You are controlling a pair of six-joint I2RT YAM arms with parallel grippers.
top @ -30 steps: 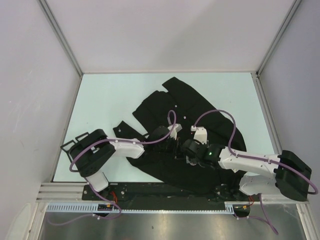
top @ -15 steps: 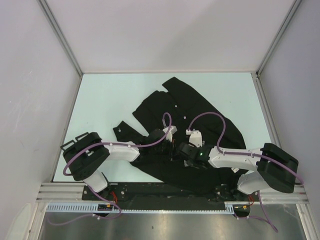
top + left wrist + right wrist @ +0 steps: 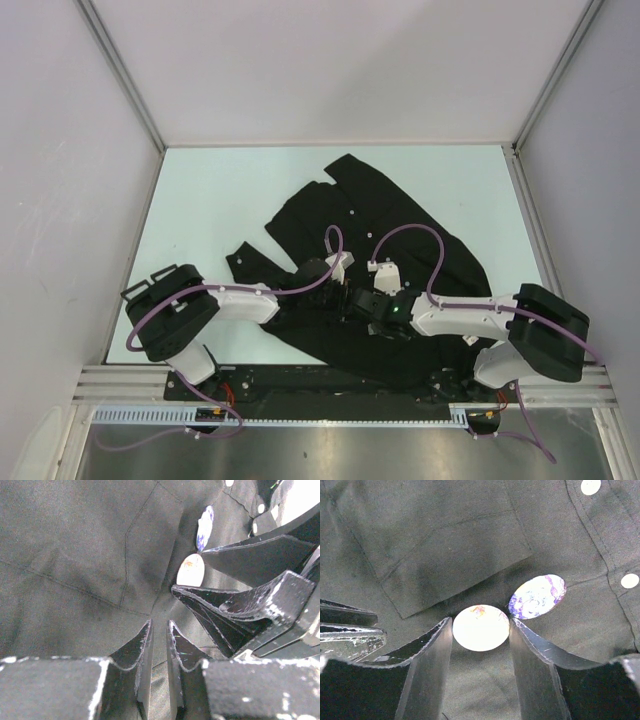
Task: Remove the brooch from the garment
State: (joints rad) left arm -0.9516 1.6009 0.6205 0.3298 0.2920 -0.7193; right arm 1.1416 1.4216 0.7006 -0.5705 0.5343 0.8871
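The black garment (image 3: 400, 230) lies spread and rumpled on the table. A round white brooch (image 3: 481, 627) with a faint orange mark is pinned to it, just below the chest pocket (image 3: 455, 555). A second round badge, blue and white (image 3: 537, 596), sits right beside it. My right gripper (image 3: 480, 625) is open, its fingertips flanking the white brooch, close to its edges. My left gripper (image 3: 159, 629) is nearly shut above the garment (image 3: 75, 555), just short of the white brooch (image 3: 191, 570). Both grippers (image 3: 350, 297) meet over the shirt's middle.
Small white buttons (image 3: 590, 486) run along the placket at the right. The right gripper's black fingers (image 3: 240, 605) crowd the left wrist view. Pale tabletop (image 3: 220, 200) surrounds the shirt. Grey walls enclose three sides, and a metal rail (image 3: 330, 415) runs along the near edge.
My right arm has slid left toward the left gripper, and its jaws have narrowed. The left gripper has stayed above the cloth, shifting only slightly.
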